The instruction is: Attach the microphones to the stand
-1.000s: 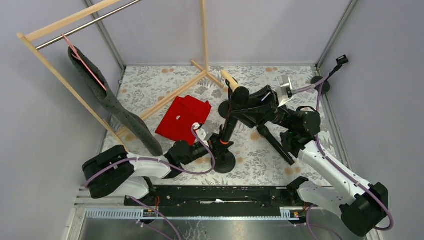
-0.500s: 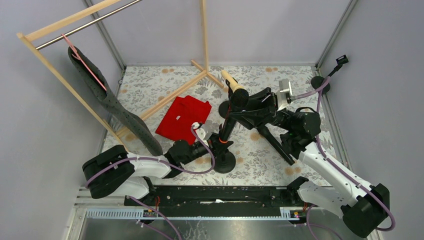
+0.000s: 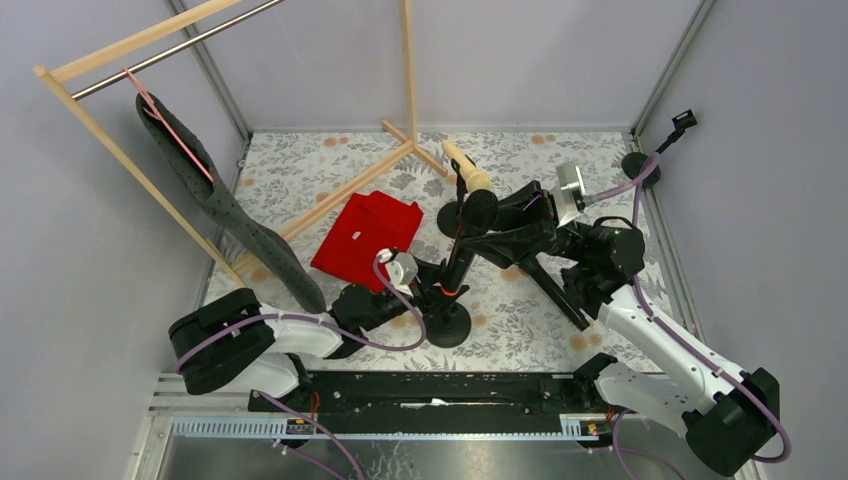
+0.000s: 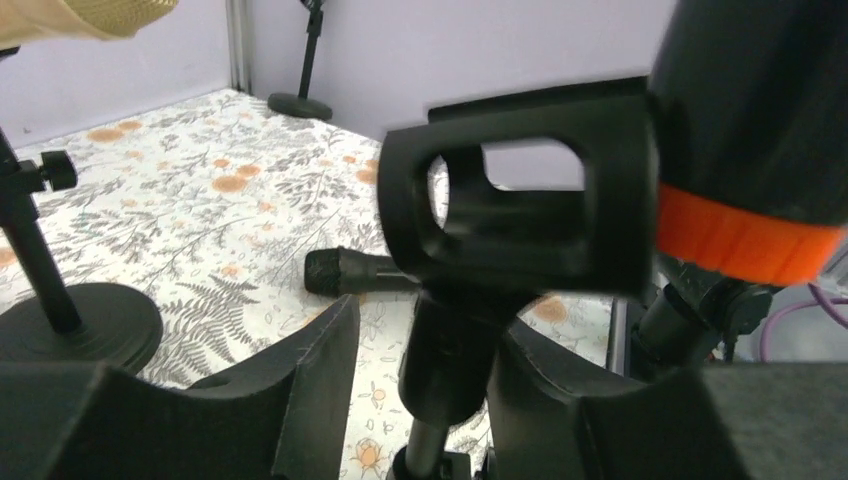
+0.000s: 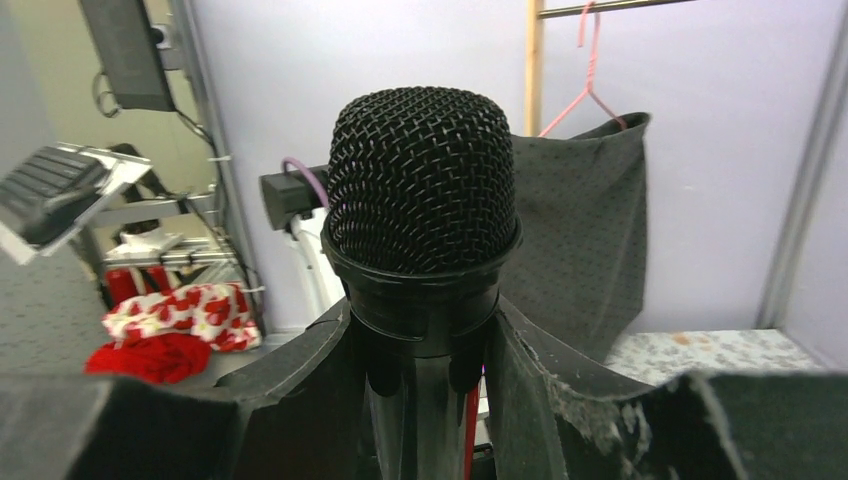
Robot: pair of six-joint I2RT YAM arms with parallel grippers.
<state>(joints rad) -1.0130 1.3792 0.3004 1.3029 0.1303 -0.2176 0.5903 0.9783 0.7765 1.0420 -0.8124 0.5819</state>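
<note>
My right gripper [image 3: 497,232] [image 5: 420,330] is shut just below the mesh head of the black microphone with the orange-red end [image 3: 463,250] [image 5: 420,180]. It holds that microphone nearly upright, its orange end [image 4: 745,235] right beside the empty clip [image 4: 520,210] of the near stand [image 3: 450,325]. My left gripper [image 3: 432,287] [image 4: 428,310] has its jaws around the stand's post under the clip. A gap shows on the left side. The cream-beige microphone [image 3: 465,170] sits in a second stand [image 3: 452,214]. The other black microphone [image 3: 550,282] [image 4: 350,270] lies on the table.
A third stand [image 3: 640,165] with an empty clip stands at the back right. A red cloth [image 3: 365,235] lies left of centre. A wooden rack [image 3: 120,150] carries a dark garment [image 3: 230,215] on a pink hanger at the left.
My right gripper has shifted the black microphone slightly, bringing its head toward me, with its orange end still by the clip. My left gripper has shifted slightly at the stand's post.
</note>
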